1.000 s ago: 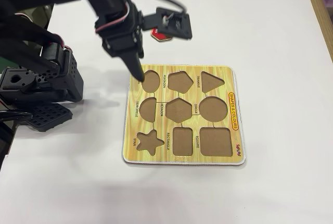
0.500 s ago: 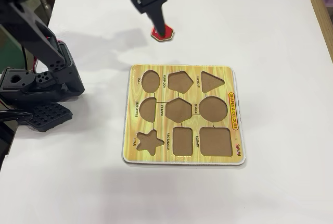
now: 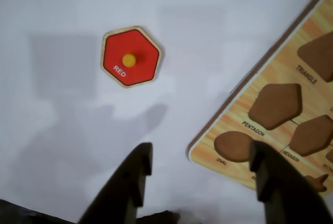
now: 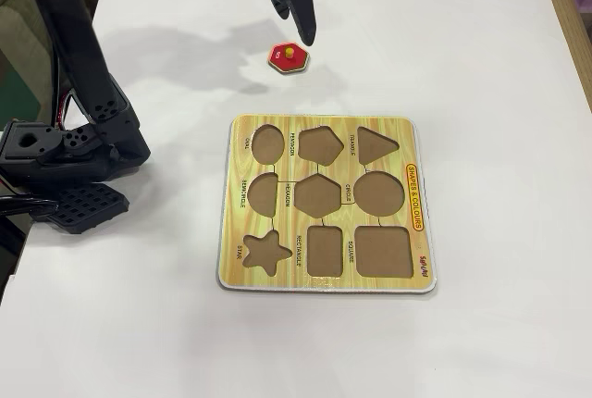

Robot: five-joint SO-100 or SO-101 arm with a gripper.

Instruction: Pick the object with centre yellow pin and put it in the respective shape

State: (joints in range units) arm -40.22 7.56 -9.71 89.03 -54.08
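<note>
White table [image 4: 481,37]; red hexagon piece [image 3: 130,57] lies ahead of spread, empty gripper [image 3: 200,164].

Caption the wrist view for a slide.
Open gripper above the white table, red hexagon piece ahead, puzzle board at right.

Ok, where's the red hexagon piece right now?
In the fixed view, the red hexagon piece lies flat on the white table, just beyond the puzzle board's far edge, below the open gripper.
</note>
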